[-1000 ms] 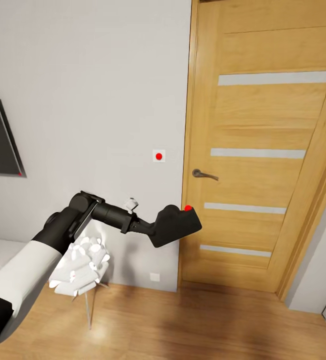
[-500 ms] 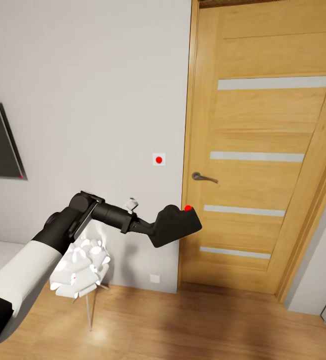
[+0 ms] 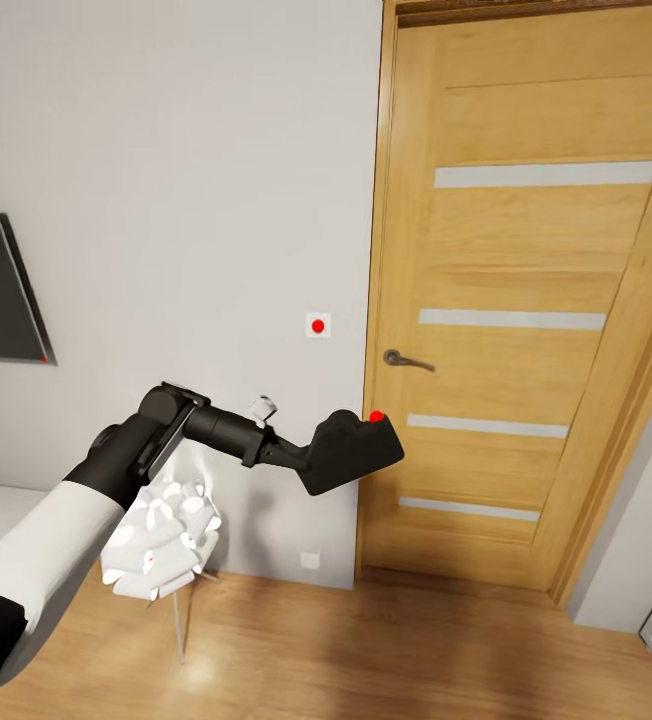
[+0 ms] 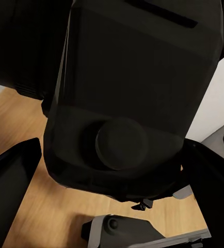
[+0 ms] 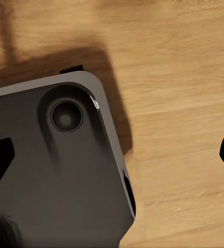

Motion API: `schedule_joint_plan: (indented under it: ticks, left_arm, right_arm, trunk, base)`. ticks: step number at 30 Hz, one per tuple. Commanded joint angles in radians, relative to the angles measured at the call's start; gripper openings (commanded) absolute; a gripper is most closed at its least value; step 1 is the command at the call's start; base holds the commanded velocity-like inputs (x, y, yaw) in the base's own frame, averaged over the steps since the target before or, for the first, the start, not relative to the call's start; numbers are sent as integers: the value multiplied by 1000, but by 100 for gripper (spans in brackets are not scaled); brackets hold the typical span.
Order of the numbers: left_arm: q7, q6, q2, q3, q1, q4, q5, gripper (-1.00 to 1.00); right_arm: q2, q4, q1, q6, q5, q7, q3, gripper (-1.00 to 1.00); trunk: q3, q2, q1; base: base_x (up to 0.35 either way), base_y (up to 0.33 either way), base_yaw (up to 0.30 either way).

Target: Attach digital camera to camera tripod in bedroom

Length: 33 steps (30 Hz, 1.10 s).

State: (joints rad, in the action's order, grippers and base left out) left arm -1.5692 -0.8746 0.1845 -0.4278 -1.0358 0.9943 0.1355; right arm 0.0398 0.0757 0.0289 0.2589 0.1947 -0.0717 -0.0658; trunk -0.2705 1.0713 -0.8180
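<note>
Left gripper (image 3: 311,462): clamped on the digital camera (image 3: 351,450), held out before the wooden door (image 3: 526,300)
Right gripper: fingers spread, empty, above floor
Carry: keep camera level and clear of the flower lamp (image 3: 161,540); tripod unseen

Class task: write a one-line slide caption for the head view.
Left gripper holds the digital camera out before a closed wooden door, above a white flower-shaped lamp.
</note>
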Motion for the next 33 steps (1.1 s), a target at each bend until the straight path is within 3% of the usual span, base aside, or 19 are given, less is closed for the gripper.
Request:
schedule_joint_plan:
  ticks: [1, 33]
  left_arm:
    - [-2, -11, 1, -3, -1, 0, 4, -100]
    - [-2, -12, -5, -4, -1, 0, 4, -100]
  right_arm:
    - [0, 4, 2, 8, 1, 1, -6, 100]
    - [-1, 3, 2, 11, 2, 1, -11, 100]
  trunk:
    - [2, -6, 4]
    - [102, -230, 127]
  base:
    - [0, 0, 0]
    - [0, 0, 0]
